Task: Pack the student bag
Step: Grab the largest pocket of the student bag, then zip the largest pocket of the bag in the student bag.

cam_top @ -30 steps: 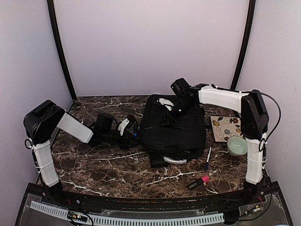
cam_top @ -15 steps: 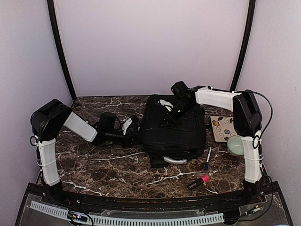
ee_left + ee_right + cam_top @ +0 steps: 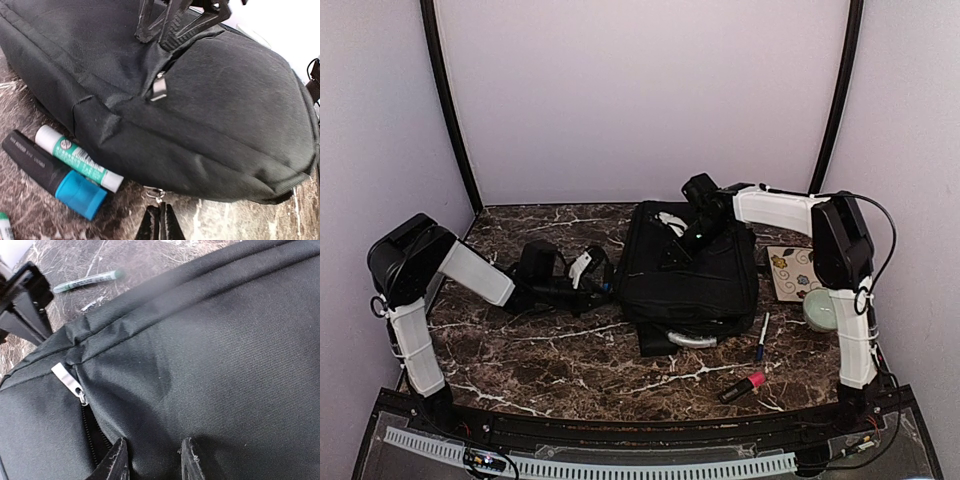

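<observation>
The student bag [image 3: 705, 285] lies flat in the middle of the table, black, with a grey handle loop [image 3: 692, 341] at its near edge. My left gripper [image 3: 161, 220] is at the bag's left edge [image 3: 606, 281], shut on a small metal zipper pull [image 3: 157, 194] that sticks out from under the fabric. My right gripper [image 3: 152, 457] rests on top of the bag [image 3: 676, 251]. Its fingers are apart and the tips press on the cloth beside a silver zipper tab [image 3: 67, 380] and a short open stretch of zipper.
A white and green glue stick [image 3: 77, 158] and a black marker with a blue cap [image 3: 52, 174] lie against the bag's left side. A green pen [image 3: 88, 281] lies farther out. To the right are a flowered tile [image 3: 800, 272], a green cup [image 3: 823, 310], a pen [image 3: 761, 337] and a pink marker [image 3: 744, 385].
My left jaws have closed from open onto the zipper pull at the bag's left edge. The right gripper has stayed on the bag, its fingers slightly closer together.
</observation>
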Controlling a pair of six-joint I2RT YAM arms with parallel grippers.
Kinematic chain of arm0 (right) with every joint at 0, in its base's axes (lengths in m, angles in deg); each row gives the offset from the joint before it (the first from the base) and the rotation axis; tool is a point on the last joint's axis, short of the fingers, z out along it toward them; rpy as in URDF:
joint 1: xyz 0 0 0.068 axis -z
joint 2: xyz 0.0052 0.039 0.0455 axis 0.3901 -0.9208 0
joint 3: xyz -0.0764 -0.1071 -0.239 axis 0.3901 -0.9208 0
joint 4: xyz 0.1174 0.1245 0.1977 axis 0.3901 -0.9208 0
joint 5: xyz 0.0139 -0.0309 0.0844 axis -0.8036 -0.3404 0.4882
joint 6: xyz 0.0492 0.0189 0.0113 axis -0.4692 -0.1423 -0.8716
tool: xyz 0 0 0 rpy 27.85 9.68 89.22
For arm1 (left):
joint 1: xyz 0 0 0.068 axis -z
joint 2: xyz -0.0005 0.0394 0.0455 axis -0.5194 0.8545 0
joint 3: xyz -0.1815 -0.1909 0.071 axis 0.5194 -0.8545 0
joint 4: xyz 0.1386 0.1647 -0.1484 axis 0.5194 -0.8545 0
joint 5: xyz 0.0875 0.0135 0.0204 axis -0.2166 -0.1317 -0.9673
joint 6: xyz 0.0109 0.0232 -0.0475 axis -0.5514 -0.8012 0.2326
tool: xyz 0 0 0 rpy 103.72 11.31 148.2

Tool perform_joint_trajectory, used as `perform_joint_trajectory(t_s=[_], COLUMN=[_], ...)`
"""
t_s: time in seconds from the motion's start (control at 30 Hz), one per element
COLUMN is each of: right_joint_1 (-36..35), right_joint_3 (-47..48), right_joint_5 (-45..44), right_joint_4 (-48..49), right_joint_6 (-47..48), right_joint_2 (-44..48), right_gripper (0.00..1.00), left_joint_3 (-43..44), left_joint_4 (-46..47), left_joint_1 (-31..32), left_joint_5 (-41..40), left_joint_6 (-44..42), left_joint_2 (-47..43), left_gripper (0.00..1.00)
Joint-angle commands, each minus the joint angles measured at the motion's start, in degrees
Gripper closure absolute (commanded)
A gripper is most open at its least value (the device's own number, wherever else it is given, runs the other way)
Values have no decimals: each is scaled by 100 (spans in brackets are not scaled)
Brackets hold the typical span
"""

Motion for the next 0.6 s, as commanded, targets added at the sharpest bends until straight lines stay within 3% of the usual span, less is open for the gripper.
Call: perform_joint_trajectory(t_s=[0.0, 0.17, 0.37, 0.57], right_joint_1=[114, 113, 118, 106], right_joint_3=[224, 454, 544, 568], right_joint_5=[-657, -810, -878, -829], right_joint_4=[123, 40, 13, 4], right_joint_6=[-274, -420, -504, -559], right_joint_2=[-324, -583, -718, -822], right_gripper=[64, 64, 64, 64], left_joint_3=[-364, -611, -507, 32], left_joint_4=[-187, -357, -865, -1031], left_joint_1=[-19, 342, 1270, 1880], left_joint_5=[145, 100, -152, -308], left_joint_6=[226, 296, 122, 140], left_joint_2=[-493, -789, -950, -895], left_gripper=[100, 100, 100, 100])
